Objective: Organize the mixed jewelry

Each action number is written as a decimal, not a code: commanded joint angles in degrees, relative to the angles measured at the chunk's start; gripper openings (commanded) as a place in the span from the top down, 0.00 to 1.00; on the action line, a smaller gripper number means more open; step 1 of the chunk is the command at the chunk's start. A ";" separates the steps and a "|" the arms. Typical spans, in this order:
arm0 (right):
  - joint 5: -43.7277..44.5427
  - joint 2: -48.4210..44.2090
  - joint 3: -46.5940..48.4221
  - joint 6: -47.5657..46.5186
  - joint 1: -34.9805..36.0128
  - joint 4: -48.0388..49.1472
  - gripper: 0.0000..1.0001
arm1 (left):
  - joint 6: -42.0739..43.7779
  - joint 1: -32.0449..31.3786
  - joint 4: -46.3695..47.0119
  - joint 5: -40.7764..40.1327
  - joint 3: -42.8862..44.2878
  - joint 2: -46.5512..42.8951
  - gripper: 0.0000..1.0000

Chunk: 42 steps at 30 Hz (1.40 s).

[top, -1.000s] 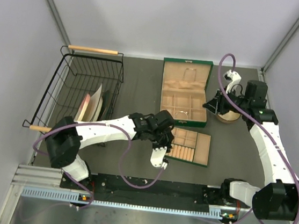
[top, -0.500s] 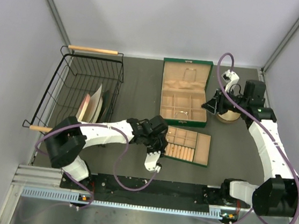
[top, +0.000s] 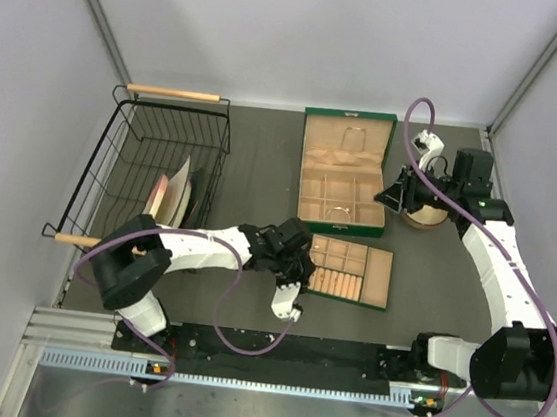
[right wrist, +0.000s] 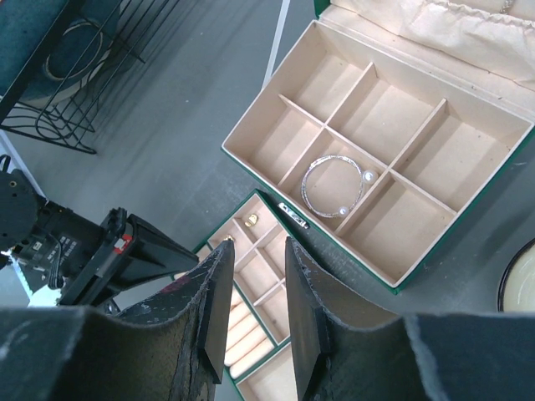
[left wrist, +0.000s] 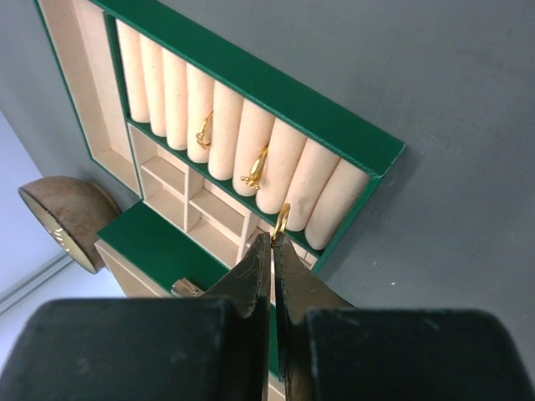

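Dark grey tabletop [top: 264, 157] and pale, bare walls are framing the work, with a black wire basket [top: 176, 93] sitting off to the left. I am holding a small gold ring [left wrist: 280, 224] pinched upright in the closed tips of the left end effector [left wrist: 272, 244], just over the near edge of the ring-roll tray [left wrist: 351, 138]. A seated ring [left wrist: 203, 129] and an ornate ring [left wrist: 255, 167] are already sitting in its grooves.

I am judging the step as seating this one. I should be lining its band up with a free groove between rolls, lowering gently, and letting go only once it is wedged.

The right end effector [right wrist: 257, 246] is hovering partly open and empty above the green jewelry box [right wrist: 393, 113], where a pearl bracelet [right wrist: 333, 185] is lying.
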 commanded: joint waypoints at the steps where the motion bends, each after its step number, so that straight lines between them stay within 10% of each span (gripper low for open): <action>1: -1.52 0.01 0.08 -0.12 -0.63 2.05 0.69 | 30.34 0.33 2.11 1.17 -1.16 0.52 1.00; 42: -1.96 0.27 -0.10 0.15 -1.25 2.14 0.69 | 37.02 1.82 3.35 2.40 -6.44 0.43 1.00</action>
